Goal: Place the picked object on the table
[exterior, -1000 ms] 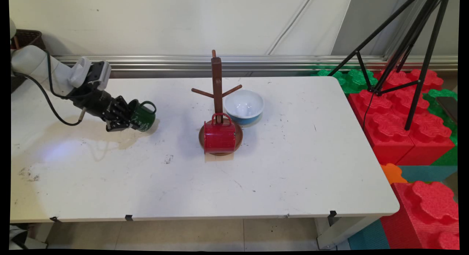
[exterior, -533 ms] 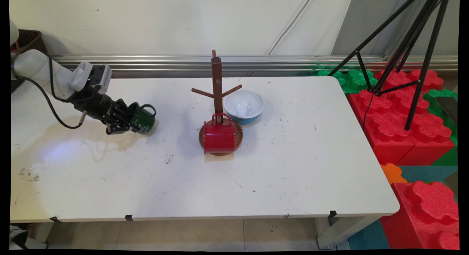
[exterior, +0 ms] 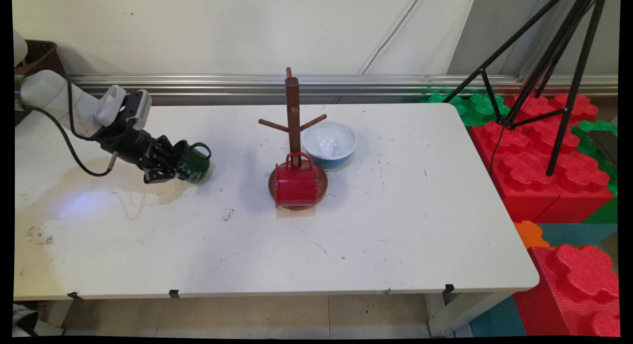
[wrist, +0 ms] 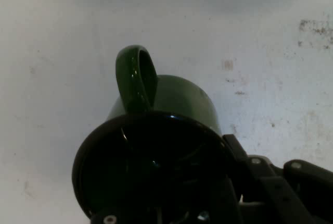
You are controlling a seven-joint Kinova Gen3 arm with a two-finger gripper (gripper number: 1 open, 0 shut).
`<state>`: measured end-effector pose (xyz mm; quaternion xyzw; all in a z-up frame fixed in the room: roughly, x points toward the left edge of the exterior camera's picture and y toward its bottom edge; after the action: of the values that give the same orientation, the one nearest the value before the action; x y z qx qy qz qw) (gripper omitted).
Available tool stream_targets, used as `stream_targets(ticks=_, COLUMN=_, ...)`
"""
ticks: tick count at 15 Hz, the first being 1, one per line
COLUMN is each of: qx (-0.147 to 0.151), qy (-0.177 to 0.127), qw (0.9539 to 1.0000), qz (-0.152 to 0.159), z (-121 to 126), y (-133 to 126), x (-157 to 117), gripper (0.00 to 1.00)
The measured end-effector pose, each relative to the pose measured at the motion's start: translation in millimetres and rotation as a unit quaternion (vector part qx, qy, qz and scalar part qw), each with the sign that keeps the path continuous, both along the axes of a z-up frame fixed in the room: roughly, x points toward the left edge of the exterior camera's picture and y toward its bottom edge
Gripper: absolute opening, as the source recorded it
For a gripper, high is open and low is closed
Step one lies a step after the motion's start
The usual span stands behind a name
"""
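Here the pincer (exterior: 174,162) grips the green mug (exterior: 194,161) by its rim, one finger inside. The mug lies tilted well left of the mug tree (exterior: 293,121), low over the table (exterior: 395,225), its handle (wrist: 136,78) up and its long axis running on from the pincer toward the tree.

The gripper (exterior: 170,165) with the green mug (exterior: 193,161) clamped by the rim sits slightly lower than one second ago. The mug's base is now closer to the table (exterior: 346,235), seemingly touching it. The wrist has come down and a little to the right.
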<state>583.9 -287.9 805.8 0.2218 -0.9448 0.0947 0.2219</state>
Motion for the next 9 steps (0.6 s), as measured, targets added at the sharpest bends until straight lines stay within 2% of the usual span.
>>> stream_targets(ticks=4, qx=0.0, qy=0.0, qw=1.0, qz=0.0, z=-2.2, y=0.2, x=-0.1, gripper=0.0)
stream_targets(ticks=5, qx=0.0, qy=0.001, qw=1.0, qz=-0.001, z=-2.4, y=0.2, x=-0.3, gripper=1.0)
stream_targets(ticks=9, qx=0.001, qy=0.003, qw=1.0, qz=-0.001, z=-3.3, y=1.6, x=-0.2, gripper=1.0)
